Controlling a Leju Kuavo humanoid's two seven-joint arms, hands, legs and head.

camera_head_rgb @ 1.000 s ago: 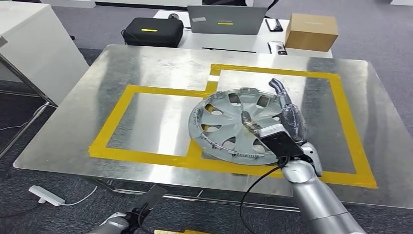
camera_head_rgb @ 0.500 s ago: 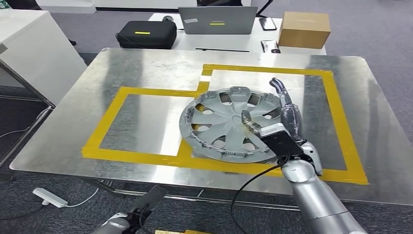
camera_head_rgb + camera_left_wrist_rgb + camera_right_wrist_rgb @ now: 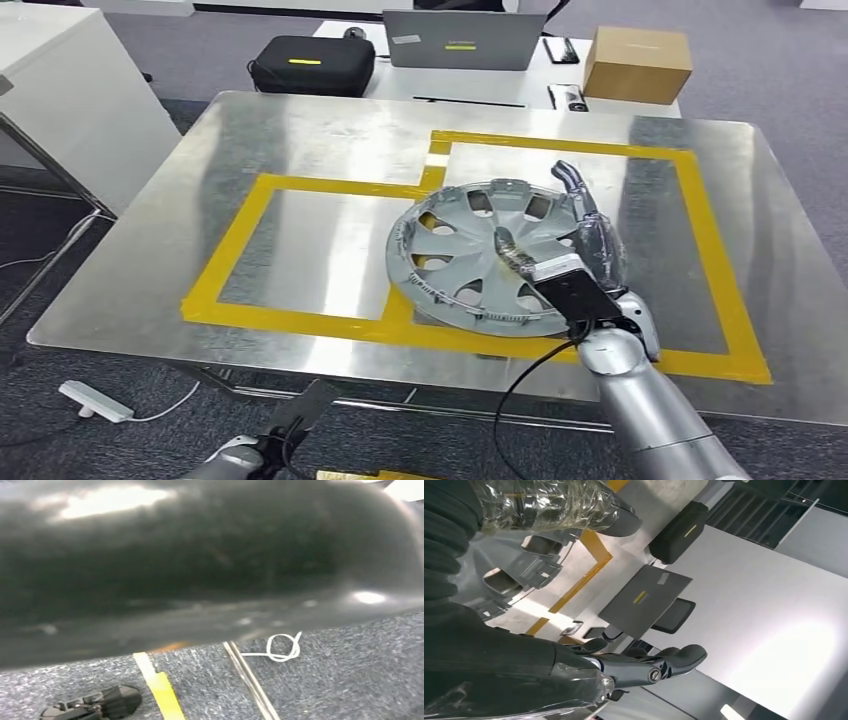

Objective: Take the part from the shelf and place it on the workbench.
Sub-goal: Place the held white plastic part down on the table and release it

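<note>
Hubcap (image 3: 480, 255) lies tilted on the workbench (image 3: 300, 130), across the yellow tape (image 3: 330, 187) near its middle, its right edge held by the right hand (image 3: 585, 255), thumb on top, fingers behind the rim; left hand's fingers cannot be told.

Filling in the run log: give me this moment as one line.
right hand: holds grey plastic hubcap | hubcap: over yellow tape on metal workbench | left hand: low

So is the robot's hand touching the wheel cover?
Touching. In the head view the right hand grips the wheel cover, thumb lying across its face.
</note>
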